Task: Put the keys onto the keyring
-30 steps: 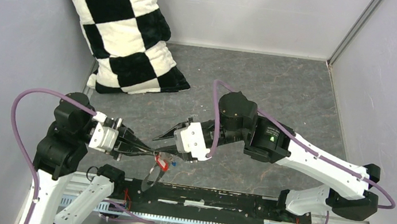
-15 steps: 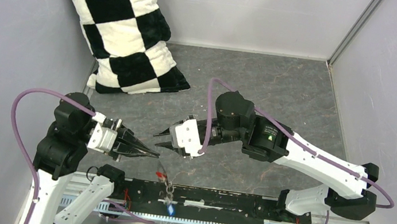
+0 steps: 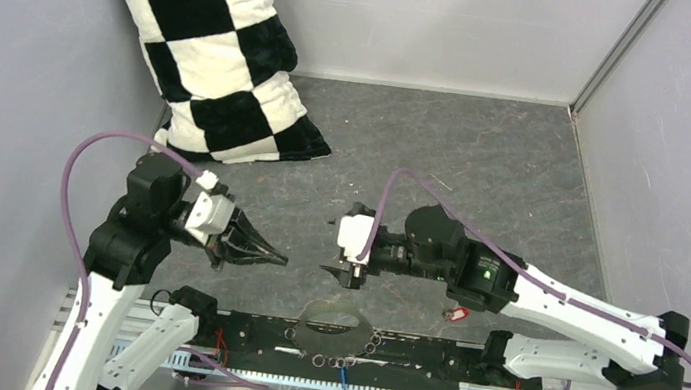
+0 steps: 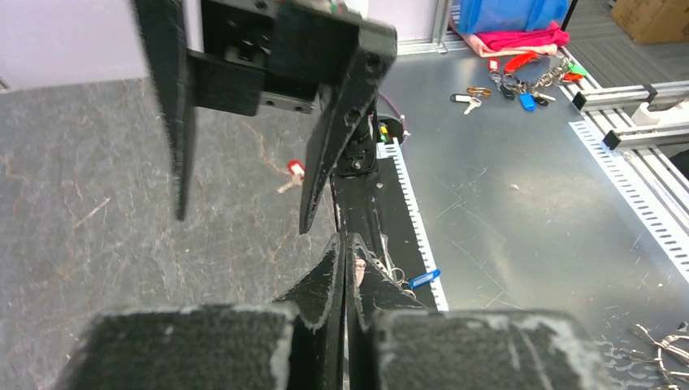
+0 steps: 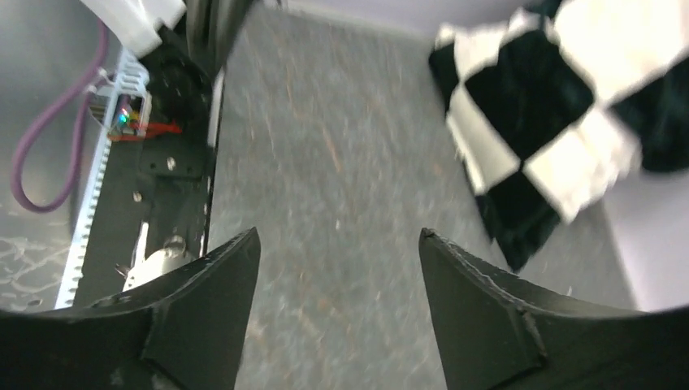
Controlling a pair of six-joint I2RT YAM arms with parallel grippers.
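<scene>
**Both claws unloaded near the tabletop's near edge.** The left claw (image 3: pixel 280 260) is pressed shut on nothing. The right claw (image 3: pixel 329 246) faces it with fingers spread and an empty gap. The keyring (image 3: pixel 337 304) lies flat across the black rail (image 3: pixel 442 354), just nearward of both claws and touching neither, so it is probably loose rather than deliberately set. The red key (image 3: pixel 455 313) rests separately beside the right arm. The blue key (image 3: pixel 343 377) lies past the rail; whether it is attached cannot be told.
</scene>
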